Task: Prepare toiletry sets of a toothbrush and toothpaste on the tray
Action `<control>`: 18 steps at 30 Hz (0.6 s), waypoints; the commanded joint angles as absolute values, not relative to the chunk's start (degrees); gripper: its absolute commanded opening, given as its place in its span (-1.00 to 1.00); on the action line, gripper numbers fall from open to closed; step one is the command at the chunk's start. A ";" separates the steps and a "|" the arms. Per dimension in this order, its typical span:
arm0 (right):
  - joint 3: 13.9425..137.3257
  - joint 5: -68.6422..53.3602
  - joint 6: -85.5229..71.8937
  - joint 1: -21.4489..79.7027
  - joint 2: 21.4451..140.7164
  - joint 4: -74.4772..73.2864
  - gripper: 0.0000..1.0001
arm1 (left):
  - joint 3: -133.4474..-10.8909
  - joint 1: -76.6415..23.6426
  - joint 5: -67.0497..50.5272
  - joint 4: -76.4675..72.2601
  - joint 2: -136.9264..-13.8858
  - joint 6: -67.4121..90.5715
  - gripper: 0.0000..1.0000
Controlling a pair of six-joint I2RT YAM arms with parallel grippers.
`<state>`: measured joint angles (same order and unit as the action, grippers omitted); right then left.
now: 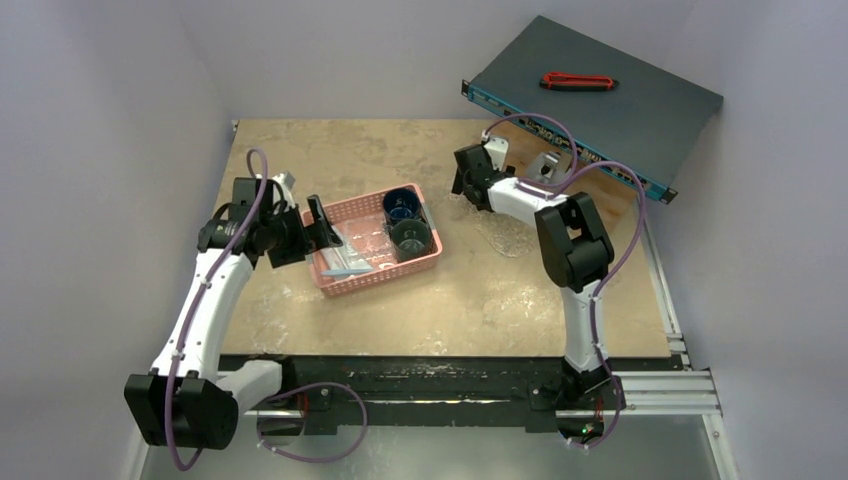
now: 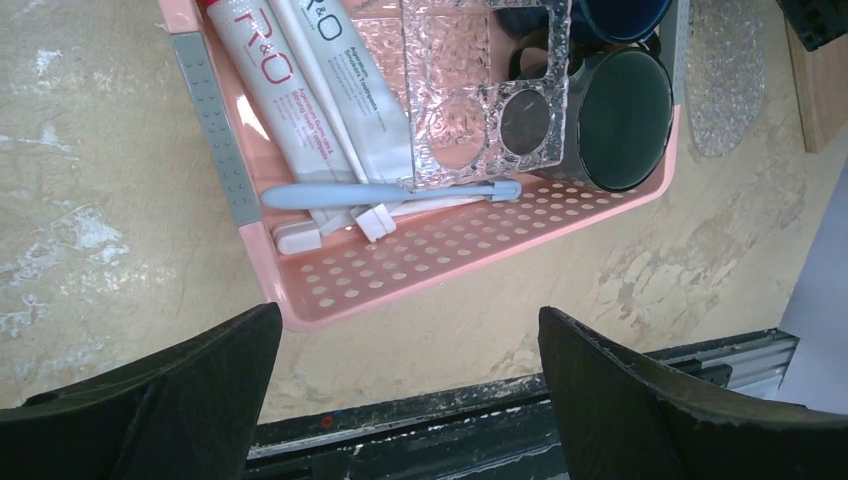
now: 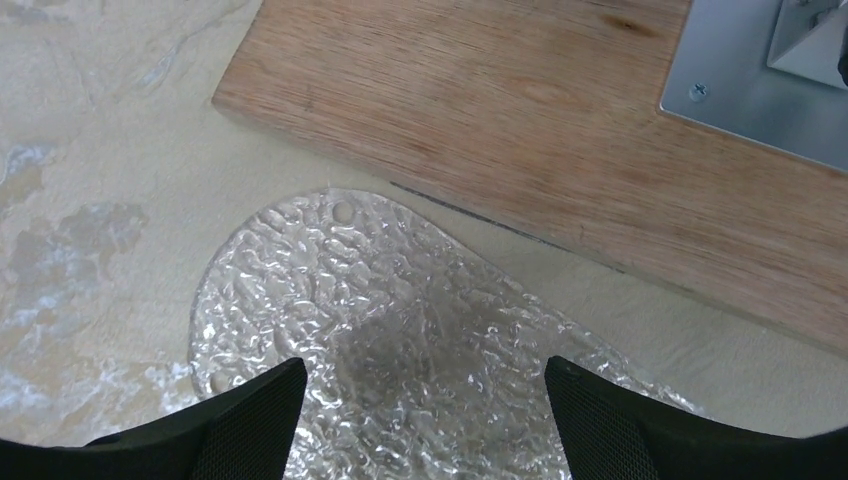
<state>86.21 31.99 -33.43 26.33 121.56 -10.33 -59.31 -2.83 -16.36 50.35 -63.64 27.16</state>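
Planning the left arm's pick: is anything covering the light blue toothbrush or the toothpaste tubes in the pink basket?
The toothbrush lies across the toothpaste tubes, exposed to the open left gripper. A clear textured holder lies to the right of the tubes, and its edge meets the brush's right end.

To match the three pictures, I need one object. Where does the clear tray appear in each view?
Top external: tray right of centre, between basket and right arm.
Left wrist: tray at the top right edge, beyond the basket.
Right wrist: tray fills the lower centre.
Shared landmark: the wooden board beside it.
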 commanded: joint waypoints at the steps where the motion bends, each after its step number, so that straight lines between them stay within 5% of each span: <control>1: 88.50 30.32 -30.82 24.88 123.71 -12.82 0.81 | -59.07 -3.36 -17.31 47.87 -60.60 25.67 1.00; 18: 82.26 24.35 -25.27 24.83 123.16 -15.79 0.81 | -59.33 -3.38 -17.14 48.56 -59.55 25.83 1.00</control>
<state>85.30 29.34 -29.47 25.21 123.35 -9.34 -59.16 -3.14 -16.53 50.22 -61.12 26.79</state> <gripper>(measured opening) 0.903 0.998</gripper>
